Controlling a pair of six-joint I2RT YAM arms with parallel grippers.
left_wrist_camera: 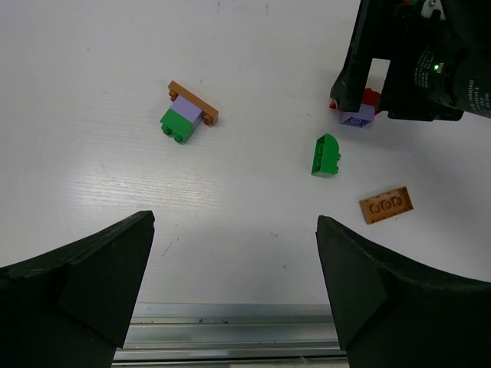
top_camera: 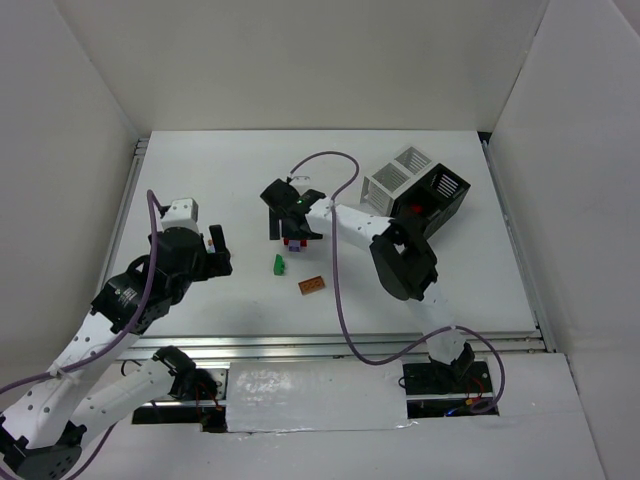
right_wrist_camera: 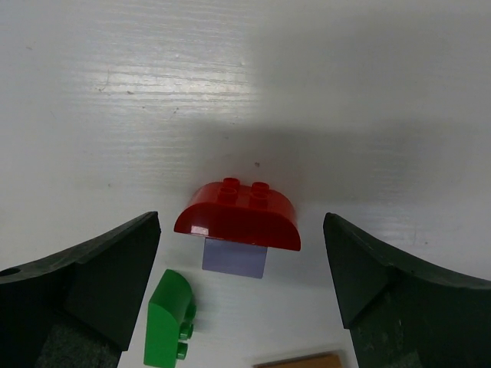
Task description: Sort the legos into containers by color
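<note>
The right claw (right_wrist_camera: 242, 230) hangs with its fingers spread wide above a red brick (right_wrist_camera: 236, 216) stacked on a purple brick (right_wrist_camera: 234, 259). Just beside them on the surface (top_camera: 200, 170) lie a green brick (right_wrist_camera: 170, 318) and an orange-brown plate (left_wrist_camera: 386, 205). The left claw (left_wrist_camera: 234, 230), also spread and holding nothing, hovers near a green-purple-brown stack (left_wrist_camera: 186, 115). The white container (top_camera: 395, 178) and the black container (top_camera: 440, 195) stand touching at far right.

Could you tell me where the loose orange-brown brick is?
Top view: the orange-brown brick lies mid-table, just right of the green brick, below the red-and-purple stack.
</note>
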